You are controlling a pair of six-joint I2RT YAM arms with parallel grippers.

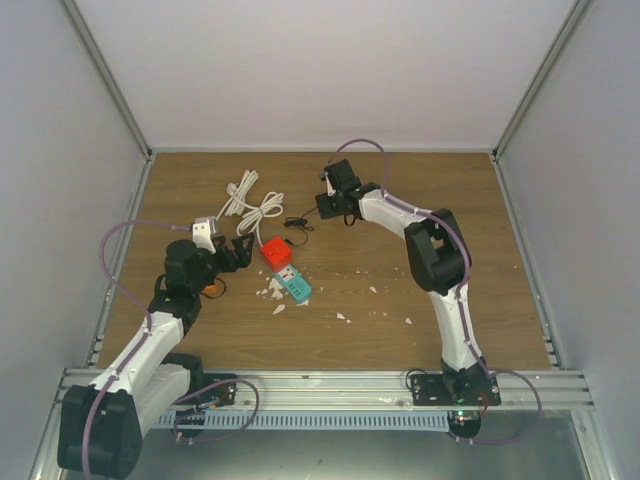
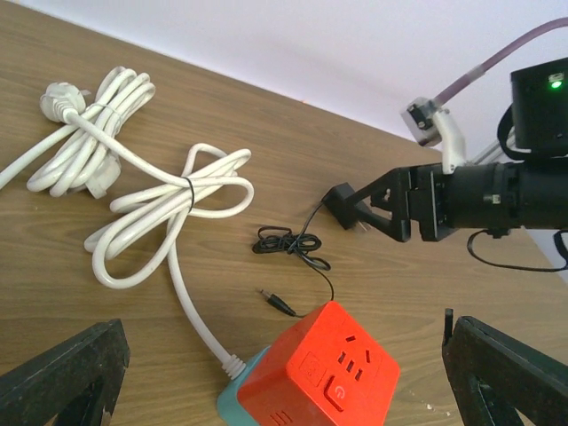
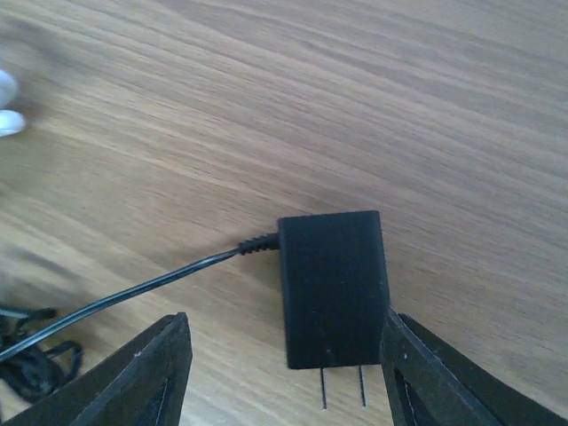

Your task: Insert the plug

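Note:
A red cube socket [image 1: 275,252] on a teal base [image 1: 297,288] sits left of the table's centre. It fills the bottom of the left wrist view [image 2: 333,373], socket holes facing up. My left gripper [image 1: 240,250] is open and empty just left of the cube, fingers [image 2: 62,373] wide to either side. A black plug adapter [image 3: 333,288] with two prongs lies on the wood between my right gripper's [image 3: 288,382] open fingers. It touches the right finger [image 3: 444,373]; the left one stands well apart. Its thin black cable [image 1: 297,222] trails toward the cube.
A bundled white power cord [image 1: 245,205] lies behind the cube and runs into the teal base. The black cable ends in a small barrel jack [image 2: 280,302] next to the cube. White scraps [image 1: 340,316] are scattered on the wood. Grey walls enclose the table.

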